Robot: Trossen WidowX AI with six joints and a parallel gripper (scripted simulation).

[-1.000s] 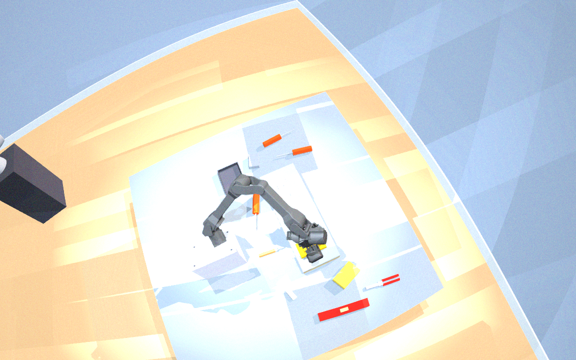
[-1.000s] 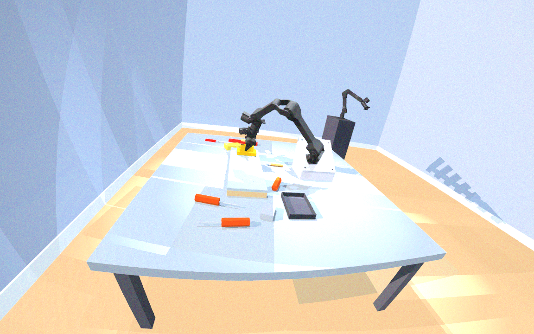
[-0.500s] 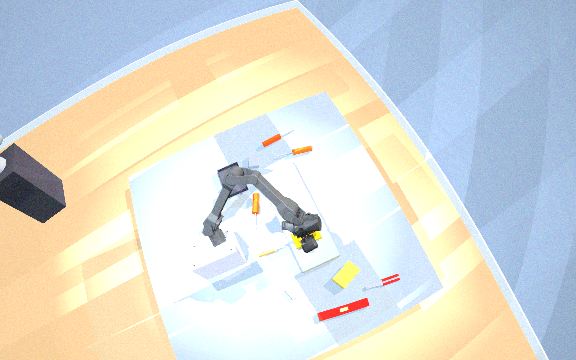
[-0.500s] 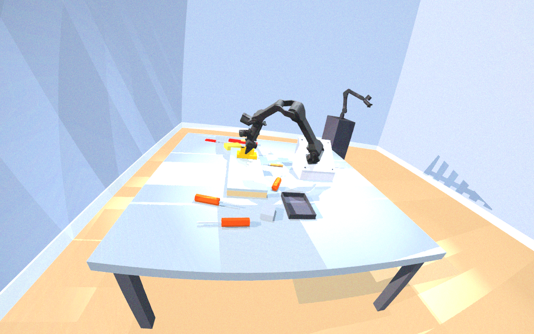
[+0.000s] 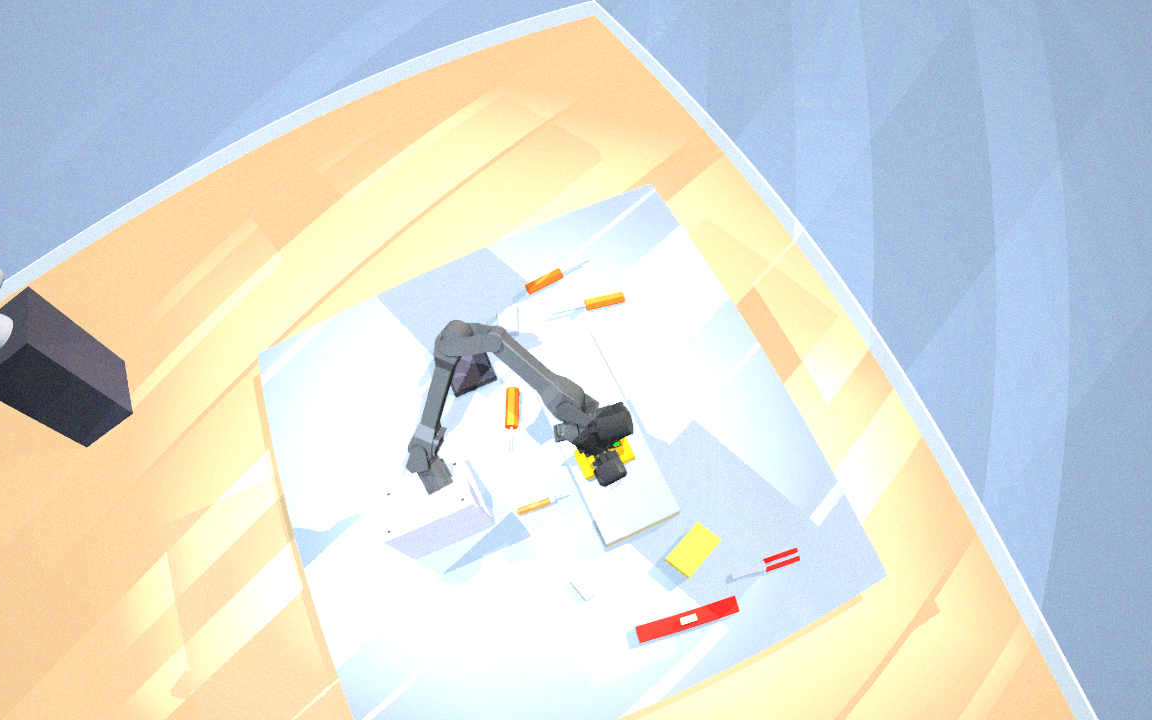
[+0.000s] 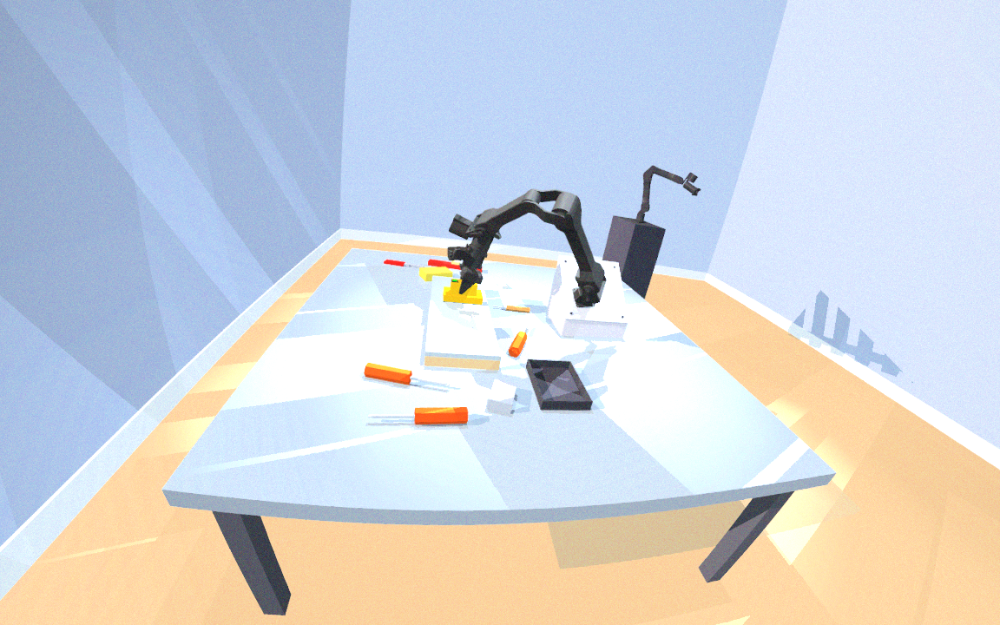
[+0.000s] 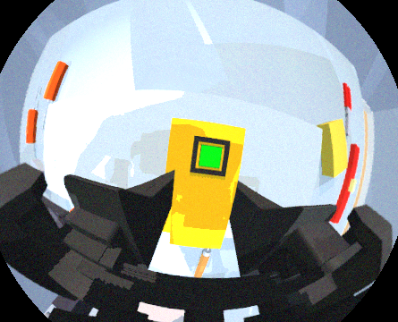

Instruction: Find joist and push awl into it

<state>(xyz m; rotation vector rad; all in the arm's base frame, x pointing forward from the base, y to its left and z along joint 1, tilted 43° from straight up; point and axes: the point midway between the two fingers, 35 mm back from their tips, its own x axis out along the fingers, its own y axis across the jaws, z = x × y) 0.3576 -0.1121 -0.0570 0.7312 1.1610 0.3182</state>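
My gripper is shut on the yellow stud finder. The stud finder is flat, at or just above the top of the pale floor panel, toward the end nearer the yellow block. A square on its top glows green in the wrist view. The dark tray is empty, beside the other end of the panel. A thin tool with a light orange handle, perhaps the awl, lies between panel and arm base.
Orange-handled tools lie near the tray and the panel's tray end. A white block is beside the tray. A yellow block, red level and red-handled tool lie beyond the other end.
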